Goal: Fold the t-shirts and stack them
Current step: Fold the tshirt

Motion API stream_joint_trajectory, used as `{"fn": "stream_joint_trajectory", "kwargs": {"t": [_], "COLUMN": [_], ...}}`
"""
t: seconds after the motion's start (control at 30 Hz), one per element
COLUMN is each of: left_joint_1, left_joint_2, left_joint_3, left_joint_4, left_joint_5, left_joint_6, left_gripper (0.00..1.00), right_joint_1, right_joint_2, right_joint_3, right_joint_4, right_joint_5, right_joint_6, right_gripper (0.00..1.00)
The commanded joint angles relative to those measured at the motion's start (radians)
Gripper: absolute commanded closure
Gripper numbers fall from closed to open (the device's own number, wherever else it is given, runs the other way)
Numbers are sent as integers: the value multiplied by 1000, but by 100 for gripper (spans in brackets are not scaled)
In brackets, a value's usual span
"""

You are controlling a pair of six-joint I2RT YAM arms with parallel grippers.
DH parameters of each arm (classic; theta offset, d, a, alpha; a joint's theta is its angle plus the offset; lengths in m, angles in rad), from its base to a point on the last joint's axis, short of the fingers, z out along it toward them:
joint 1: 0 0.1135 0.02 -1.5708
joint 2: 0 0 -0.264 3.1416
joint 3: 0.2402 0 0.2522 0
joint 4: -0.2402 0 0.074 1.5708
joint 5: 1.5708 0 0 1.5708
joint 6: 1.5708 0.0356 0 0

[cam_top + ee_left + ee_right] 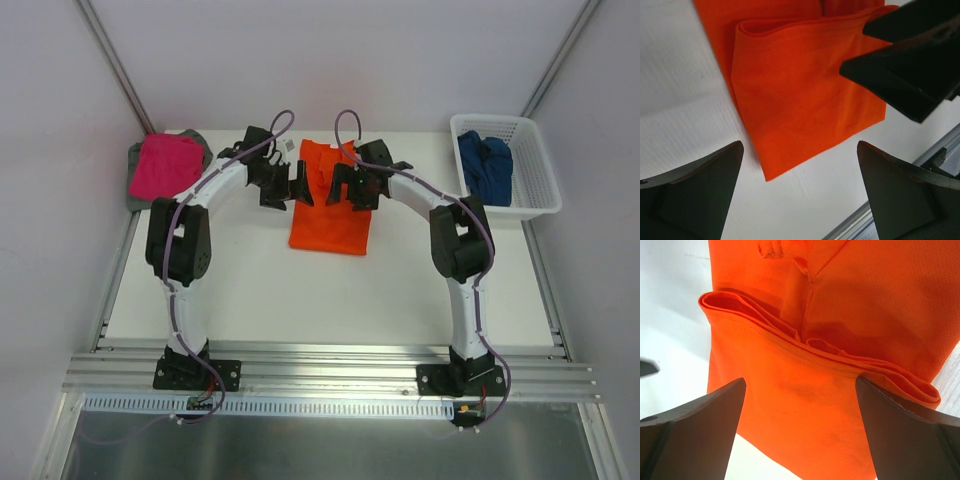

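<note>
Slippage looks the likeliest fault. Both pincers stand wide and hold nothing. The left gripper (287,190) has the folded corner of the orange t-shirt (330,218) lying below and ahead, between its fingers, and the right gripper (347,192) hangs with the doubled hem directly under its gap. That hem shows several loose plies, so a close there may catch only the top one and drag the fold open. The pincers, near each other, could also knock together.

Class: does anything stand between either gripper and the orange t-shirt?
Nothing visible does. The left gripper and the right gripper both hover open above the orange t-shirt. Each wrist view shows bare cloth beyond its own fingers. The two grippers are close to each other.
</note>
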Motion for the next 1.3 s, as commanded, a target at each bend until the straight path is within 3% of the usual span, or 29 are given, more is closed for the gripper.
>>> {"fn": "stream_joint_trajectory", "kwargs": {"t": [0.0, 0.23, 0.5, 0.63, 0.77, 0.9, 1.03, 1.27], "left_joint_1": [-8, -26, -51, -42, -31, -29, -28, -17], "left_joint_2": [74, 11, -15, 2, 10, 42, 95, 105], "left_joint_3": [128, 83, -46, -95, -126, -112, -92, -105], "left_joint_4": [7, 5, -13, -20, -23, -21, -21, -21], "left_joint_5": [39, 29, 23, 48, 98, 120, 160, 170], "left_joint_6": [2, 11, 21, 1, -25, -41, -55, -64], "left_gripper": [1, 1, 1, 2, 7, 11, 18, 21], "right_joint_1": [-10, -15, -32, -35, -33, -29, -29, -27], "right_joint_2": [-33, -233, -390, -399, -369, -320, -277, -255], "right_joint_3": [-16, -51, -311, -432, -485, -461, -418, -411], "right_joint_4": [12, -108, -207, -198, -186, -163, -155, -128], "right_joint_5": [15, 24, -63, -103, -132, -139, -154, -151], "right_joint_6": [-28, -47, -2, 15, 22, 24, 24, 44], "right_gripper": [3, 3, 3, 1, 7, 11, 24, 30]}}
